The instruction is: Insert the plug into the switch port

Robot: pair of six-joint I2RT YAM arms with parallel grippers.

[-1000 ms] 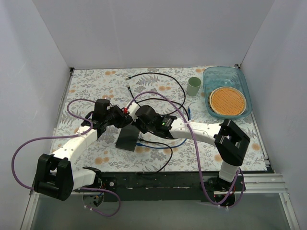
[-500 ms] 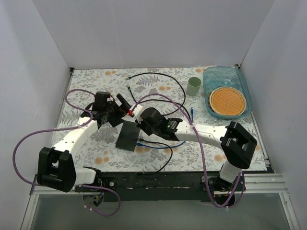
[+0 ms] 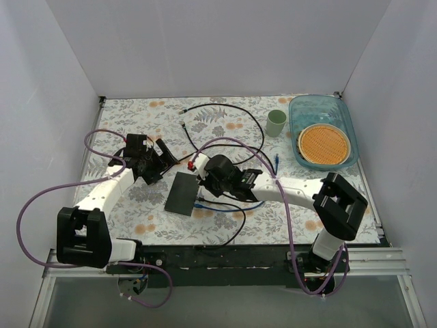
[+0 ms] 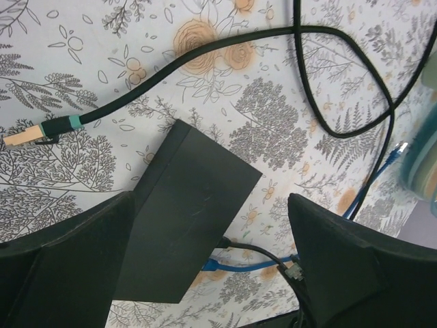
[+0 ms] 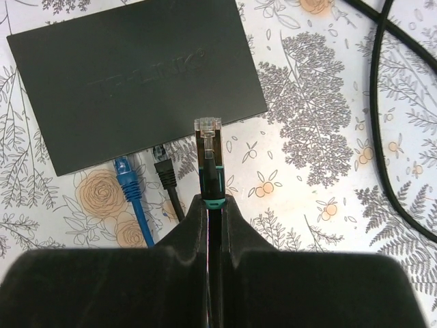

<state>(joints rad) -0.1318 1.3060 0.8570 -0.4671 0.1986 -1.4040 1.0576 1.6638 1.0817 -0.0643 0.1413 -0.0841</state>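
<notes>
Floral-print bench [image 5: 314,137], white walls around. Right claw [image 5: 214,205] is pressed together on the teal boot of the plug [image 5: 208,126], clear tip leading. We read the plug's long axis as running straight out from the claw, with the tip at the near long edge of the switch [image 5: 136,75]. That edge slants a little across the plug's line, so the approach is not quite square. The switch port is hidden under the lid's lip in the wrist view. We judge the free one lies just right of the black cable [image 5: 166,174], which sits beside a blue cable [image 5: 126,174]; both enter that same edge. Height of the tip against the socket: cannot tell. Left claw [image 4: 210,205] is spread, holds nothing and hangs off the side away from the ports, so the right claw is the nearer. Writing: faint embossed lettering on the switch lid, possibly "TP-LINK", too dim to confirm. Nothing else is legible.
</notes>
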